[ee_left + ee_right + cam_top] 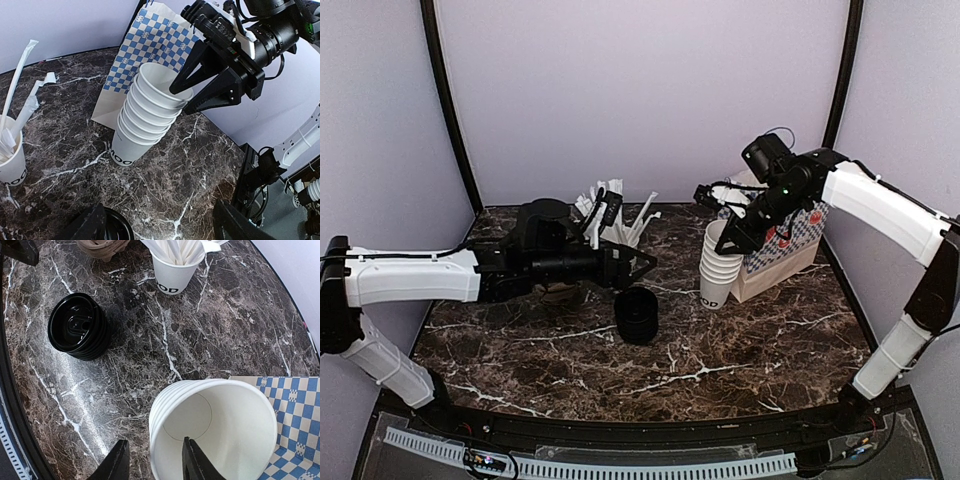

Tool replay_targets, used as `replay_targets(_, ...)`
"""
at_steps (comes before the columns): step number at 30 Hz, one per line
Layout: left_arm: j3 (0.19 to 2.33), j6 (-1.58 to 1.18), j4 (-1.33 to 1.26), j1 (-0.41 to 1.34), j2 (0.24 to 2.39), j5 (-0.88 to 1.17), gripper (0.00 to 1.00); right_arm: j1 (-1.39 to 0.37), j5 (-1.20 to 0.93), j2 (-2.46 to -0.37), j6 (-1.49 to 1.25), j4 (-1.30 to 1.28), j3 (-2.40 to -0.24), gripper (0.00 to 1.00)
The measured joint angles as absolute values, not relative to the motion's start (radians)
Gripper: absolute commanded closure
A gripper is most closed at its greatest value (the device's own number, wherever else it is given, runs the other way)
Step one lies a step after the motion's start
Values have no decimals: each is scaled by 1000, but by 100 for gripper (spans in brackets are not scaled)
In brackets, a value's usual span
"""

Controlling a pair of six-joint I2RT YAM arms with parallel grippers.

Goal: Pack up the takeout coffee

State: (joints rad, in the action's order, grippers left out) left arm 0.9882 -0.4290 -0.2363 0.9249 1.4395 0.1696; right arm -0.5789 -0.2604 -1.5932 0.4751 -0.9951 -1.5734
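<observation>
A stack of several white paper cups [720, 268] with dark lettering on the lowest one stands right of centre, against the checked bag. My right gripper [154, 447] is open astride the top cup's [220, 425] near rim. One finger is inside the cup and the other outside, with a gap to the wall. A stack of black plastic lids [637, 315] sits mid-table. My left gripper [642, 266] is open and holds nothing, hovering just behind the lids [114, 227], its camera facing the cup stack [150, 120].
A blue-and-white checked paper bag [788, 245] stands at the right rear. A white cup of wrapped straws [610, 215] stands at the rear centre, also seen in the right wrist view [175, 270]. A brown pulp carrier [560, 293] lies under my left arm.
</observation>
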Motion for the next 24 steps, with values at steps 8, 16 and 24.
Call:
replay_targets(8, 1044, -458, -268, 928, 1517, 167, 24, -579, -242, -1603, 462, -996, -1574, 94)
replay_targets(16, 1118, -569, -319, 933, 1609, 126, 23, -579, -243, -1603, 463, -998, -1584, 100)
replay_targets(24, 1213, -722, -380, 936, 1763, 107, 24, -579, -244, -1595, 463, -997, -1593, 100)
